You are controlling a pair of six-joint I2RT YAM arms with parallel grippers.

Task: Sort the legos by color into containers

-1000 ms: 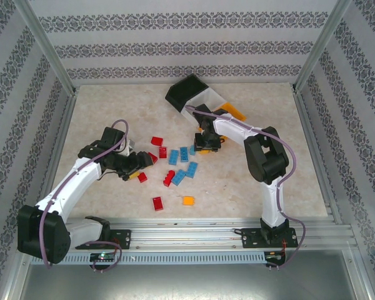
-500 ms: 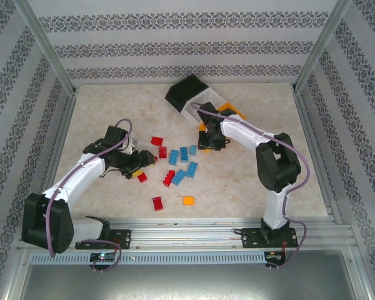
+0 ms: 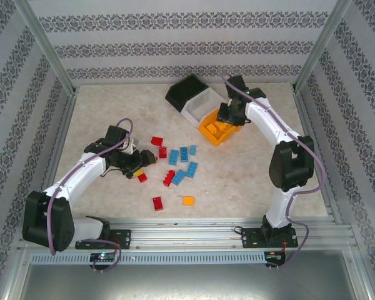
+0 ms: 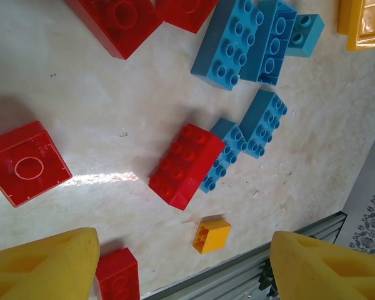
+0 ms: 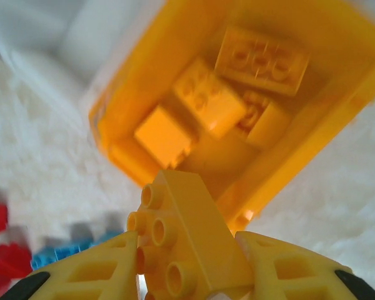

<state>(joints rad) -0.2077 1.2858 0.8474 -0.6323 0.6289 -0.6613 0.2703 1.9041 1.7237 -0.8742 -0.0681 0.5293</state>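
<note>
Legos [image 3: 178,167] are glossy hard-plastic blocks with round studs, in red, blue and orange. Most lie scattered on the pale marbled table [image 3: 256,181], to the near-left of the orange bin [image 3: 207,129]. That bin is a smooth-walled rectangular tub joined in a row to a white bin [image 3: 197,107] and a black bin [image 3: 184,90] beyond it, and several orange pieces [image 5: 209,100] lie inside it. A second ago the right gripper [image 3: 229,114] was low over an orange brick beside the bin. It has since swung up and hangs over the bin's far edge, clamped on an orange brick [image 5: 181,219] with two rows of studs. The left gripper [image 3: 137,165] has hardly shifted. It sits well to the left of the bin, its yellow fingers [image 4: 44,262] spread wide with nothing between them. Below it a red brick [image 4: 184,165] touches a blue brick [image 4: 225,153], and an upturned red piece [image 4: 25,162] shows its hollow underside.
</note>
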